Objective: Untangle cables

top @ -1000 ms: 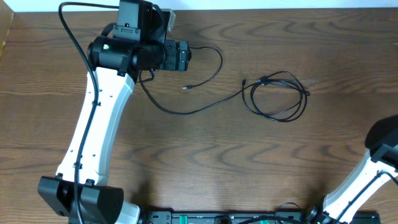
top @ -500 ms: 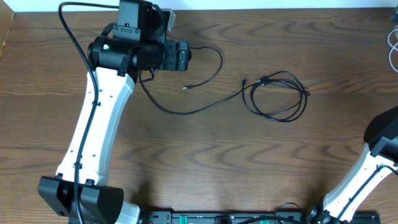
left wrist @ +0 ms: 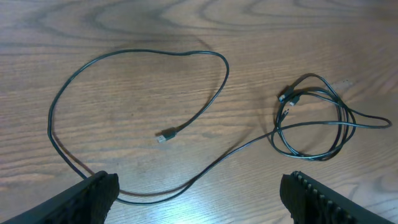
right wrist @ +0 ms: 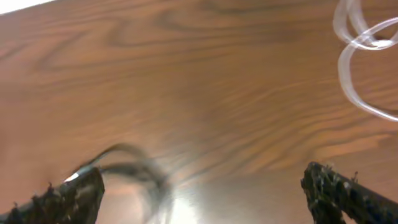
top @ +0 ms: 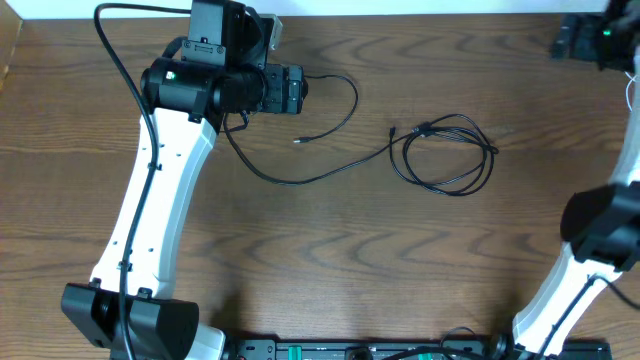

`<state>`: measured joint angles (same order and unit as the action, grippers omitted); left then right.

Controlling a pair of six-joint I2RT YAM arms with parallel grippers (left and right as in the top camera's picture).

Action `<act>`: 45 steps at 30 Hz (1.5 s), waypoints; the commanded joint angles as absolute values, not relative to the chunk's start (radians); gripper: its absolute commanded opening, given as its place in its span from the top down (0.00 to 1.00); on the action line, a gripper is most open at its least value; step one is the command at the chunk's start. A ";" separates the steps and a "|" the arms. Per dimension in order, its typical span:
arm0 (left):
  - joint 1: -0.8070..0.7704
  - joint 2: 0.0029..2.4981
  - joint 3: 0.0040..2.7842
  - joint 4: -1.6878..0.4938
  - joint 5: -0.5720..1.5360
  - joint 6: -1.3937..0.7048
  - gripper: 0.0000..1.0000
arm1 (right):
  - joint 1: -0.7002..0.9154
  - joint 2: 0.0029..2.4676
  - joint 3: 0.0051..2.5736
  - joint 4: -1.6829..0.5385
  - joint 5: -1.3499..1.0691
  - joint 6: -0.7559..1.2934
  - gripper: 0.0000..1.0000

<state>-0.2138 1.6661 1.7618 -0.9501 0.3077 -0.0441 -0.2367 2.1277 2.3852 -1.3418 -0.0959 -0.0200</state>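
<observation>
On table, black cable lengthwise left-right.

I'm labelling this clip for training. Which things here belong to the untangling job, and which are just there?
Belongs to the job: black cable; white cable, blurred in the right wrist view.
Just there: left arm's thick black lead; table.

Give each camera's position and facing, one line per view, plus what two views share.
Overhead: above the table, facing straight down; left arm and right arm show.
Left wrist: on left arm, angled down at the black cable; left gripper open at bottom corners.
Right wrist: on right arm, blurred, facing table and white cable; right gripper open below.
Shared: overhead and left wrist show the black cable.
</observation>
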 commanded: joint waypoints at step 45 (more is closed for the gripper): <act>-0.213 1.666 1.767 -0.984 0.295 -0.050 0.11 | 0.081 2.035 1.858 -1.266 -0.463 -0.489 0.99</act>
